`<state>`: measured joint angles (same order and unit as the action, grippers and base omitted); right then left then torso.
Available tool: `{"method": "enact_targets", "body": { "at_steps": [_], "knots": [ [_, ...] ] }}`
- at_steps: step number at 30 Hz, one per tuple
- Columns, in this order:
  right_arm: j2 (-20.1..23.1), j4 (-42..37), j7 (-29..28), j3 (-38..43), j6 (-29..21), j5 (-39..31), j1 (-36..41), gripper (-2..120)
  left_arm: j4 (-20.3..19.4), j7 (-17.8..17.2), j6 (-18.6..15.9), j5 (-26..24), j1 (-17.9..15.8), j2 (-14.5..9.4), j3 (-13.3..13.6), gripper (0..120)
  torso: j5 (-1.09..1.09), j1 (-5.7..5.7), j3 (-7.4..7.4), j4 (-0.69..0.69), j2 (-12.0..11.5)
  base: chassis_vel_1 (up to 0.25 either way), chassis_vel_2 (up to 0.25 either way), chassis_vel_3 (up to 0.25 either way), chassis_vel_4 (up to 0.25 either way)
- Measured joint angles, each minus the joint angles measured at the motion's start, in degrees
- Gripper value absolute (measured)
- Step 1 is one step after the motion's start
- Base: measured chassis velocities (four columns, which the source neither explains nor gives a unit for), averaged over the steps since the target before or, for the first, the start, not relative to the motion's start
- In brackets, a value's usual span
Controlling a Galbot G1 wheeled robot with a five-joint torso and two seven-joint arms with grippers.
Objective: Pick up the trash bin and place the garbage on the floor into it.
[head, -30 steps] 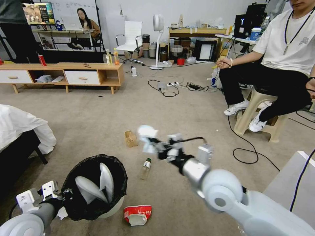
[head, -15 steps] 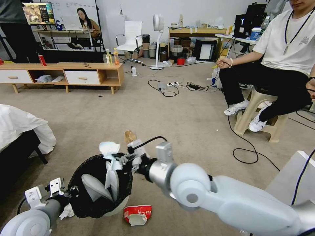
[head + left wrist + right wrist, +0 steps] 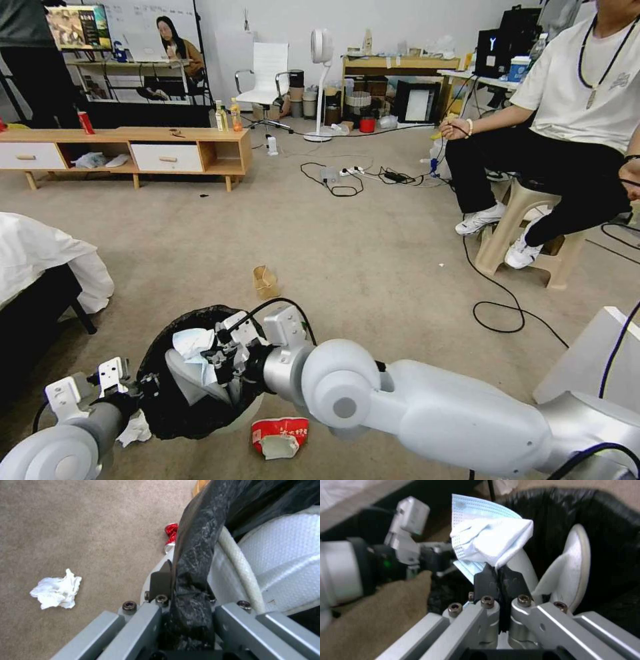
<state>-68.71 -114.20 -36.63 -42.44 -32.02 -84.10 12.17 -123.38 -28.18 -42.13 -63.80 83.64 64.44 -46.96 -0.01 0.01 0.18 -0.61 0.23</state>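
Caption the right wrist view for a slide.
Right pincer pinching a crumpled face mask over the black-lined trash bin.

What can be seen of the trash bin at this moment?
The trash bin is small, round and white, lined with a crinkly black plastic bag, with pale grey curved flaps inside. It leans toward the robot's left. The left pincer is shut on its bagged rim. The right pincer holds a pale blue face mask over its opening.

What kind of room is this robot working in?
Probably a lab or office staged as a living room: a low wooden TV cabinet, a white office chair, and power cables across the carpet.
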Motion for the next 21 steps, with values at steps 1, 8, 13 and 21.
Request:
{"method": "enact_targets", "body": {
  "at_steps": [1,8,13,21],
  "knots": [
    [-0.43,0.93,-0.12,-0.41,-0.30,0.24,0.00,0,-0.20,0.00,0.00,-0.09,0.11,-0.03,-0.09,2,0.00,0.00,0.00,0.00,0.00,0.000,0.000,0.000,0.000],
    [-1.85,3.75,-0.23,-1.95,-1.33,1.88,0.00,0,-1.40,-0.03,0.00,-0.50,0.64,-0.05,-0.55,2,0.00,0.00,0.00,-0.01,0.00,0.000,0.000,0.000,0.000],
    [-2.92,5.60,-0.27,-2.82,-1.33,3.18,0.03,0,-2.11,-0.02,0.00,-0.67,1.01,-0.03,-0.80,2,0.00,0.00,0.00,-0.01,0.00,0.000,0.000,0.000,0.000],
    [-3.07,7.20,0.11,-3.33,-1.16,5.07,0.46,0,-3.10,0.25,0.00,-0.69,1.73,0.16,-0.99,2,0.01,0.00,0.00,-0.01,0.00,0.000,0.000,0.000,0.000]
  ]
}}
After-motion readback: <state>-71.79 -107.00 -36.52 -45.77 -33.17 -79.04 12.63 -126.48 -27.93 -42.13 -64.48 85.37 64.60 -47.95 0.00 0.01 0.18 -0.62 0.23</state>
